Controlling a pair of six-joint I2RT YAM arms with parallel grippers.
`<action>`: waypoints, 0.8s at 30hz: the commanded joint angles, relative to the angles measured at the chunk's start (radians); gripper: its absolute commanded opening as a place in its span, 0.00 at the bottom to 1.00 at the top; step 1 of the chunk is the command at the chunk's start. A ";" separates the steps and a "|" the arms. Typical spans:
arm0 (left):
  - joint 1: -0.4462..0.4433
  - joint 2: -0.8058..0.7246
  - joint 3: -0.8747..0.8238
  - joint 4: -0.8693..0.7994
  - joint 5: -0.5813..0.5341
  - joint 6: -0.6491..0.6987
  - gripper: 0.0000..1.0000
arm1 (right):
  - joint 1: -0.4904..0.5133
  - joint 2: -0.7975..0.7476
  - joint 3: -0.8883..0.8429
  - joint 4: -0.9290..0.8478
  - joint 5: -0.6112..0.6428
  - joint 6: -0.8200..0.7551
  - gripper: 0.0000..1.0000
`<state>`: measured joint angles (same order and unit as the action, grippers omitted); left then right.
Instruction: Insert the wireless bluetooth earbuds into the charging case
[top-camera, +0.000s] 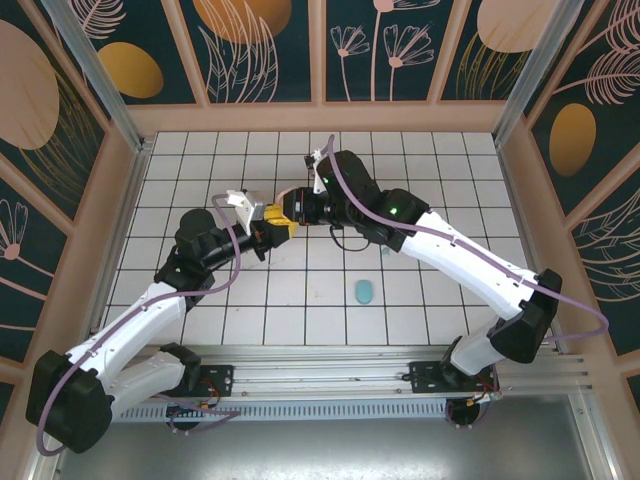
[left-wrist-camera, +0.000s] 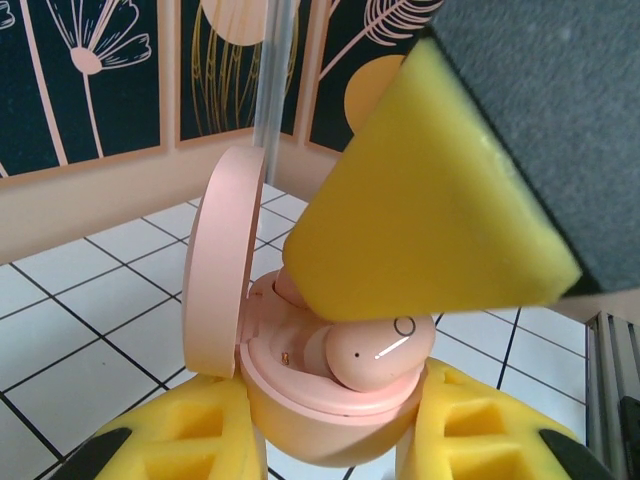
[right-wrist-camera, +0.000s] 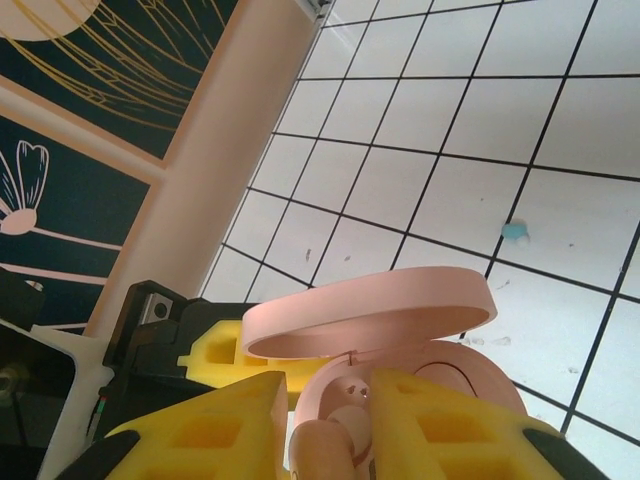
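**Top external view.** The left arm (top-camera: 150, 300) and the right arm (top-camera: 460, 250) are meeting over the middle of the white tiled table (top-camera: 200, 170). A smooth teal oval case (top-camera: 364, 291) is lying on the tiles nearer the arm bases. A tiny light blue earbud (top-camera: 384, 262) is lying loose just beyond it, so that colour is judged not yet started.

**Left wrist view.** The left fingers (left-wrist-camera: 180, 440), yellow moulded pads with square recesses, are clamping the matte pink charging case (left-wrist-camera: 330, 420) from both sides. Its round lid (left-wrist-camera: 215, 280) is standing open. A glossy, rounded pink earbud (left-wrist-camera: 375, 355) is sitting in the case, seemingly at or close to its well. One wedge-shaped yellow right finger is hanging directly over it.

**Right wrist view.** The right fingers (right-wrist-camera: 210, 435) are straddling the pink earbud above the open case. They are opening, freeing it. A second pink earbud cannot be confirmed.
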<state>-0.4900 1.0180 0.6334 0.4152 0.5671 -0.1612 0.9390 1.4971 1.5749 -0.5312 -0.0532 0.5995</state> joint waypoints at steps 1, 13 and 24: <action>0.002 -0.018 0.001 0.040 0.011 0.011 0.00 | 0.007 0.005 0.057 -0.044 0.021 -0.034 0.30; 0.003 -0.003 0.031 -0.019 0.057 0.017 0.00 | -0.018 -0.042 0.089 -0.140 -0.086 -0.254 0.29; 0.002 0.030 0.079 -0.100 0.176 0.009 0.00 | -0.102 -0.040 0.176 -0.302 -0.287 -0.520 0.37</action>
<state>-0.4900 1.0409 0.6716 0.3374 0.6838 -0.1581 0.8253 1.4559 1.6829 -0.7387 -0.2817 0.1997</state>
